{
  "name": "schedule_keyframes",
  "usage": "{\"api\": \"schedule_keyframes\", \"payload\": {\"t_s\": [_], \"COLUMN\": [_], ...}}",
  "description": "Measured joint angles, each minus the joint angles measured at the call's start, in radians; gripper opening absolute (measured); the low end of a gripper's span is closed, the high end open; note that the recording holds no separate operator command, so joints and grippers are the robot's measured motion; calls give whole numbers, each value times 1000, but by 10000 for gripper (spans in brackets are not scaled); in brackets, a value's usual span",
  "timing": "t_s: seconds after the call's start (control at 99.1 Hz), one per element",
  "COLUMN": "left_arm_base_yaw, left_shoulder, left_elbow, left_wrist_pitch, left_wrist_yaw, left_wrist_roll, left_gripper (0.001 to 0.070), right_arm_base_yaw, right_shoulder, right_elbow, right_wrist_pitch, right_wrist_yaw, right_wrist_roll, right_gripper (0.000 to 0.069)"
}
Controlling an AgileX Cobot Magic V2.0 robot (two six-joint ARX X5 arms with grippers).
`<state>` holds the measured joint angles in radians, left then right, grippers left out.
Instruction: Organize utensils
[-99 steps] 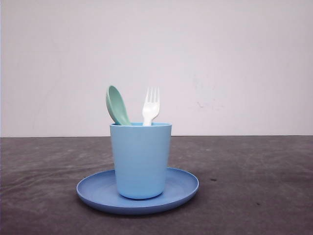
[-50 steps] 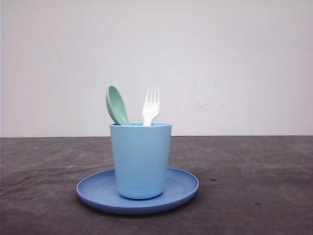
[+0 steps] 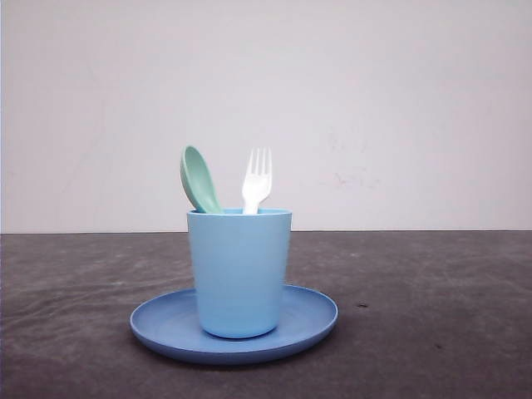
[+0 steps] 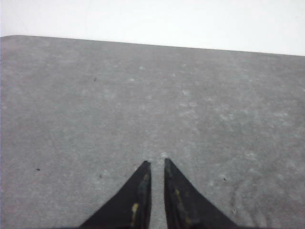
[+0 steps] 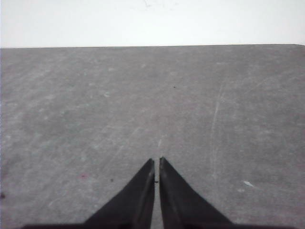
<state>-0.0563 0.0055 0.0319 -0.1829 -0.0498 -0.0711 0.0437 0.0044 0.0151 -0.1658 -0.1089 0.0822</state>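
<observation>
In the front view a mint-green spoon (image 3: pixel 198 179) and a white fork (image 3: pixel 256 181) stand upright inside a light blue cup (image 3: pixel 239 270), their heads above its rim. The cup rests on a blue round plate (image 3: pixel 307 314) at the table's middle. My left gripper (image 4: pixel 155 163) hangs over bare grey tabletop, its black fingers close together with a narrow gap and nothing between them. Over bare tabletop too, my right gripper (image 5: pixel 157 161) has its fingers nearly touching and holds nothing.
The dark grey table (image 3: pixel 432 307) stretches to both sides of the plate. A plain white wall (image 3: pixel 399 108) stands behind the table's far edge.
</observation>
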Motion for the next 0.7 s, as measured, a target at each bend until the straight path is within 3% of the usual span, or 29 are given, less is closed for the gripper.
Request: {"api": "schedule_keyframes", "payload": {"t_s": [0.696], "left_arm_base_yaw": [0], "left_shoulder": [0], "left_elbow": [0], "left_wrist_pitch": [0], "left_wrist_yaw": [0], "left_wrist_roll": [0], "left_gripper": [25], "right_arm_base_yaw": [0], "right_shoulder": [0], "right_elbow": [0], "right_wrist_pitch": [2], "right_wrist_yaw": [3], "right_wrist_roll": [-7], "right_gripper": [18]}}
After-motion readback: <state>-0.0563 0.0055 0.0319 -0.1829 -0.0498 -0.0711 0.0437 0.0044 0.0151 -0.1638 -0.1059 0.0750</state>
